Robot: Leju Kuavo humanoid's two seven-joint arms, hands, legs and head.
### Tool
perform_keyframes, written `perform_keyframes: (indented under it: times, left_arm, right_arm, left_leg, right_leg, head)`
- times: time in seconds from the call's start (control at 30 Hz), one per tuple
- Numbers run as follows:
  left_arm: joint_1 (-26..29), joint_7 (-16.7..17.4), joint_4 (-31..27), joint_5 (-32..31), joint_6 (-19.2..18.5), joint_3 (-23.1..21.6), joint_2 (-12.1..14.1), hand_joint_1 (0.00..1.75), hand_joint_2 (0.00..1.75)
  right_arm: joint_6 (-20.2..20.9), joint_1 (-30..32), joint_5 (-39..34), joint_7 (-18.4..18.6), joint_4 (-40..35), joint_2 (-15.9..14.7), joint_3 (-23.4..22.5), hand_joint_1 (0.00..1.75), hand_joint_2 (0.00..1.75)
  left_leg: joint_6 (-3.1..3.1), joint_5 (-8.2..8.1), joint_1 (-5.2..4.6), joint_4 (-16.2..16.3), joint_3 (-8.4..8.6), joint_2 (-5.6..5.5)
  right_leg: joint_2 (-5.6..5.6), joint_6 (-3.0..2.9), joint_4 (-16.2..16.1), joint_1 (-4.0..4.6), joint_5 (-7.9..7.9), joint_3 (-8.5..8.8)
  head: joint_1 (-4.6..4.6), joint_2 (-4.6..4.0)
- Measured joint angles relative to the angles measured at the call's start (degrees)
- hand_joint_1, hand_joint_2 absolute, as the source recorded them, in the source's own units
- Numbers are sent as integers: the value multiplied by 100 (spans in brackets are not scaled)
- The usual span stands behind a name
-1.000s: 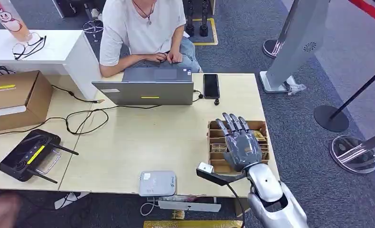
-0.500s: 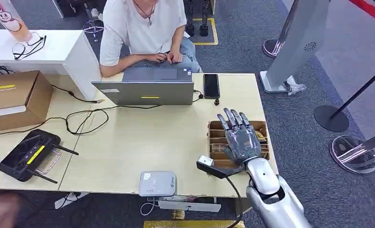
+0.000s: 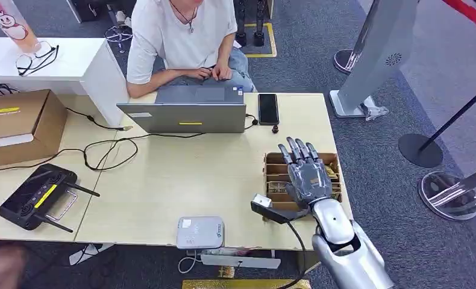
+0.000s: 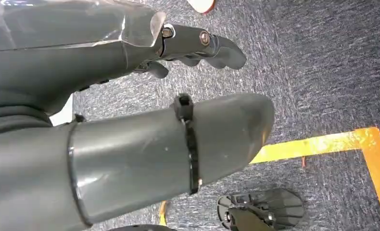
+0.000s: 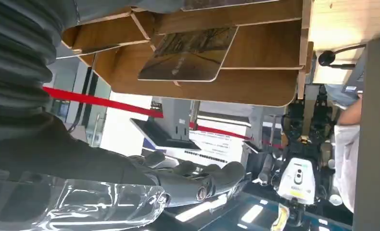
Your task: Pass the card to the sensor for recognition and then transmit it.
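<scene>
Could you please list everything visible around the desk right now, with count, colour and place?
Card holder: one, brown wood, right end of the desk, cards in its slots.
Card: one seen clearly, dark patterned, leaning in a slot.
Sensor: one, light grey, near desk edge.
Laptop: one, grey, far side of the desk.
Phone: one, black, beside the laptop.
Controller: one, black with a yellow stripe, left of the desk.
Cardboard box: one, brown, far left.
Glasses: one pair, on the white counter.
Person: one, white shirt, seated behind the laptop.
Right hand: grey, fingers spread above the card holder.
Left hand: grey, over carpet, holding nothing.
</scene>
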Motion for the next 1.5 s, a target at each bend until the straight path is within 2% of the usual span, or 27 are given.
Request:
perform_keyframes:
  times: [0.2,0.37,0.4,0.47,0.7,1.27,1.5]
  left_arm:
    - [5,0,0,17,4,9,-11,0,0]
    - [14,0,0,33,11,13,-11,0,0]
    - [17,0,0,35,11,15,-11,0,0]
    - [21,0,0,35,11,17,-11,0,0]
    - [22,-2,0,48,11,74,-11,0,0]
    - [21,-2,0,33,9,109,-13,0,0]
    - [22,-2,0,33,9,116,-13,0,0]
  right_arm:
    - [-59,1,17,57,-2,0,-2,21,175]
    - [-70,4,20,59,-42,0,-24,38,175]
    - [-72,4,22,61,-59,0,-33,56,175]
    - [-77,4,24,61,-85,0,-46,51,175]
    - [-74,0,98,61,-118,0,-52,68,175]
    - [-74,21,105,61,-136,0,-146,61,175]
    - [-55,57,129,63,-133,-2,-146,65,175]
  left_leg:
    - [0,0,0,0,0,0]
    - [0,0,0,0,1,0]
    - [0,0,0,0,1,0]
    - [0,0,0,0,1,0]
    - [0,0,0,0,0,0]
    - [0,0,0,1,1,1]
    - [0,0,0,1,1,1]
  right_leg:
    - [0,0,0,0,0,0]
    - [0,0,0,0,0,0]
    - [0,0,0,0,0,0]
    - [0,0,0,0,0,0]
    - [0,0,0,0,0,0]
    - [1,0,0,0,0,-1]
    - [1,0,0,0,0,-1]
  head:
    - [2,0]
    - [2,0]
    - [2,0]
    - [2,0]
    - [0,0]
    - [2,0]
    - [2,0]
